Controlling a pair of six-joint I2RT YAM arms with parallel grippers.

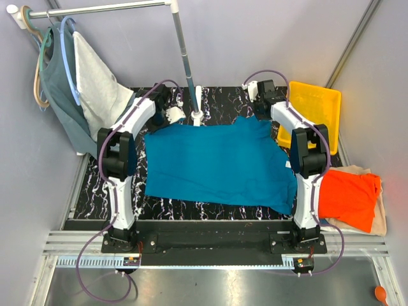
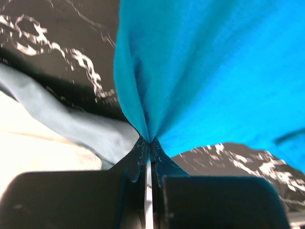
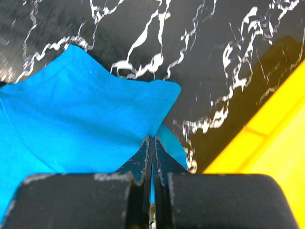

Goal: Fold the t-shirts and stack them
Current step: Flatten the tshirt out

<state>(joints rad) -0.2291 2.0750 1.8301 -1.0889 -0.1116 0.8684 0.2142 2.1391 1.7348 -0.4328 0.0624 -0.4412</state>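
Teal t-shirt (image 1: 217, 162) pinched by left gripper (image 2: 150, 141) and right gripper (image 3: 152, 138); only overhead shows orange t-shirt (image 1: 349, 196).

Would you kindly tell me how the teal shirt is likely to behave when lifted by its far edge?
Probably floppy: the teal shirt gathers into folds where the left hand pinches it. Likely to sag in the middle, since the right hand grips only a corner.

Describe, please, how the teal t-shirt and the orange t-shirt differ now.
The teal t-shirt lies spread open on the marbled table; the orange t-shirt lies folded at the right, on a cream t-shirt. The left end effector and right end effector each pinch the teal one's far edge; nothing touches the orange one. Both are plain cloth.
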